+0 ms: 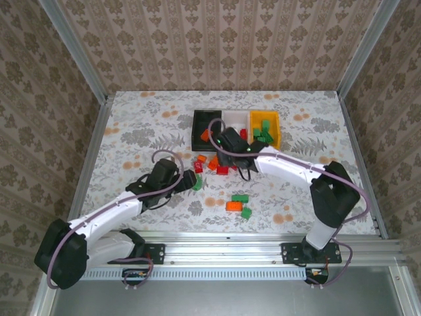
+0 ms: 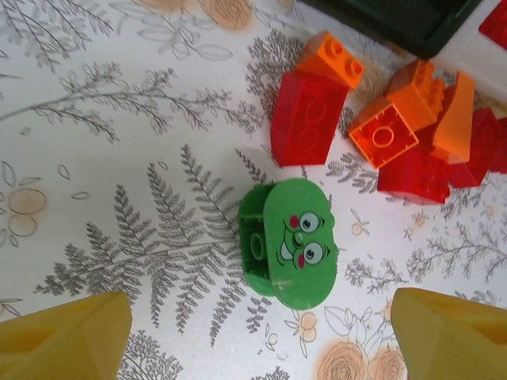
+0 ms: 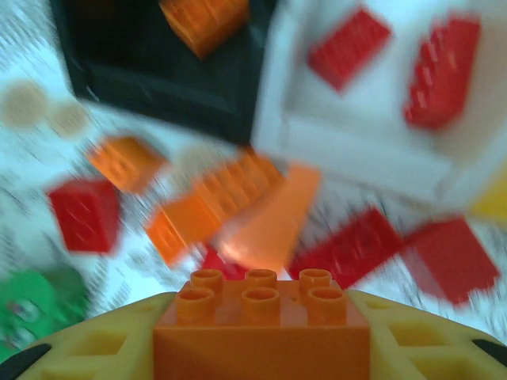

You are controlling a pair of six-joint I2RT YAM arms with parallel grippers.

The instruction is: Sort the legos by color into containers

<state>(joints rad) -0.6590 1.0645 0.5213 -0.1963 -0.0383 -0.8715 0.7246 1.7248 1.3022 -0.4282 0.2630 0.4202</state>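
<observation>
1. Right gripper (image 3: 261, 360) is pinching an orange brick (image 3: 261, 321) between its yellow fingers (image 3: 95, 352), the brick's studs pointing up toward the wrist camera. In the overhead view it is hanging over the near edge of the bins, about where the black and white ones meet.
2. Three bins are standing in a row at the far side of the floral table (image 1: 131, 131). The black bin (image 1: 199, 118) on the left is holding one orange piece (image 1: 205, 135). The white bin (image 1: 235, 117) in the middle is holding red bricks (image 3: 348, 46), blurred in the right wrist view. The yellow bin (image 1: 279, 139) on the right is holding green bricks (image 1: 264, 130).
3. Left gripper (image 2: 257, 340) is hovering low over the table with its fingers spread wide. A rounded green brick with a cartoon face (image 2: 293, 241) is lying on its side between and just ahead of the fingertips, touching neither.
4. Loose red bricks (image 2: 307, 119) and orange bricks (image 2: 382, 133) are crowding together just beyond the green face brick, near the black bin's corner.
5. A small green-and-orange cluster (image 1: 237, 205) is lying nearer the arm bases, well apart from the bins.
</observation>
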